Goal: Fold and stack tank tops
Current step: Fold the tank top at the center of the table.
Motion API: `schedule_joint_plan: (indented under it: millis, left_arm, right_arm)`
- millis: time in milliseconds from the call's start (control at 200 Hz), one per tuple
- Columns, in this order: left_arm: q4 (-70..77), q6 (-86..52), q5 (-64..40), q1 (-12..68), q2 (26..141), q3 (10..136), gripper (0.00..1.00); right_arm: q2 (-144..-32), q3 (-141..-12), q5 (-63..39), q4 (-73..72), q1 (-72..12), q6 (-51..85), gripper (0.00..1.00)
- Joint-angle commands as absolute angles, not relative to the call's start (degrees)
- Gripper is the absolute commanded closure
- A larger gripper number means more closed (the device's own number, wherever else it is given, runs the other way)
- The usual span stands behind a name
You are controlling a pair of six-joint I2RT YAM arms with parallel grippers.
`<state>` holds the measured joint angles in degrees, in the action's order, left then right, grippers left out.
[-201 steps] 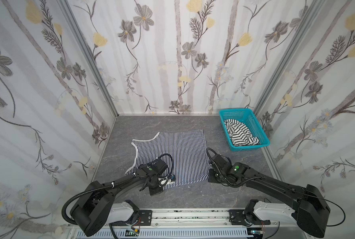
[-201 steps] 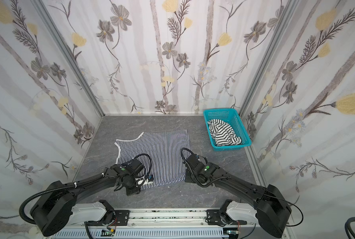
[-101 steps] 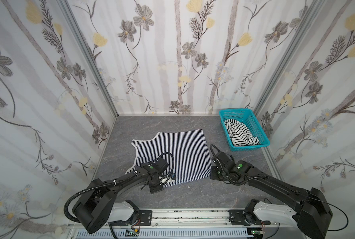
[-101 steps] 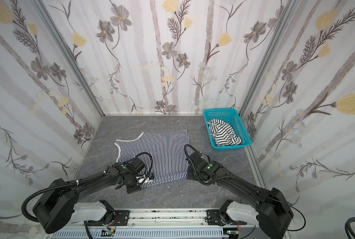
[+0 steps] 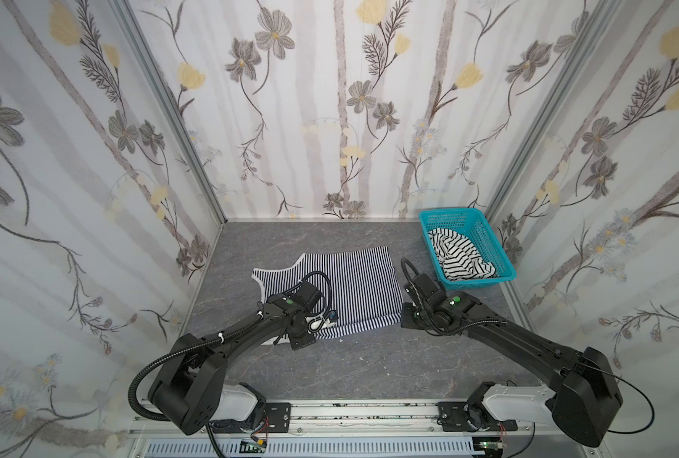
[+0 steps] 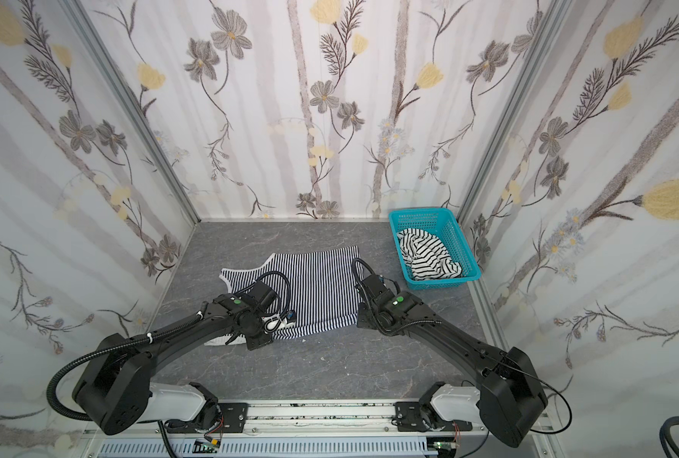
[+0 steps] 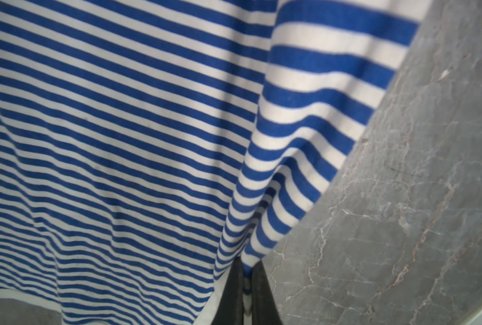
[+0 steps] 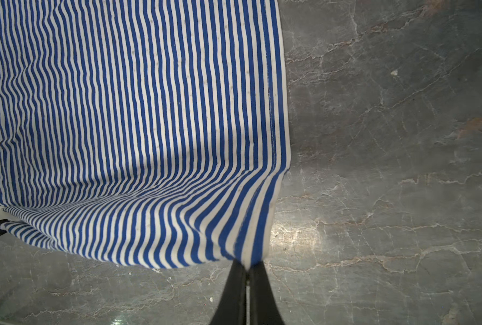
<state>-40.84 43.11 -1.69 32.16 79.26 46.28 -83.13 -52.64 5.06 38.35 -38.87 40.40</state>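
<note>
The fine navy-and-white striped tank top (image 5: 350,281) (image 6: 324,285) lies spread on the grey table in both top views. At its near left edge my left gripper (image 7: 247,267) is shut on a pinched fold of this cloth (image 7: 121,140). At the top's near right corner, my right gripper (image 8: 247,266) is shut on the hem (image 8: 135,126), which rises slightly toward the jaws. In both top views the wrists (image 5: 306,313) (image 5: 429,309) hide the fingertips. The other tank top (image 5: 458,257) (image 6: 429,257), white with wider black stripes, lies crumpled in the basket.
A teal perforated basket (image 5: 449,213) (image 6: 419,213) stands at the far right corner of the table. Flowered walls close in the left, back and right sides. Bare grey marble table (image 5: 369,365) runs between the top and the front rail.
My left gripper has shut on the top's near left edge. My right arm has shifted a little toward the far side, drawing the near right corner with it.
</note>
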Motion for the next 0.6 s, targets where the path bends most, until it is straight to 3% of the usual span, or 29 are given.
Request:
schedule_joint_plan:
  millis: [0, 595]
  left_arm:
    - [-41.3, 46.0, -0.6, 30.7, 80.5, 48.4, 1.0]
    - [-38.9, 43.7, 1.0, 27.7, 95.5, 62.0, 1.0]
  right_arm:
    - [-85.2, -54.4, 6.4, 37.6, -37.8, 37.2, 1.0]
    - [-99.3, -62.3, 5.7, 35.5, -30.4, 27.8, 1.0]
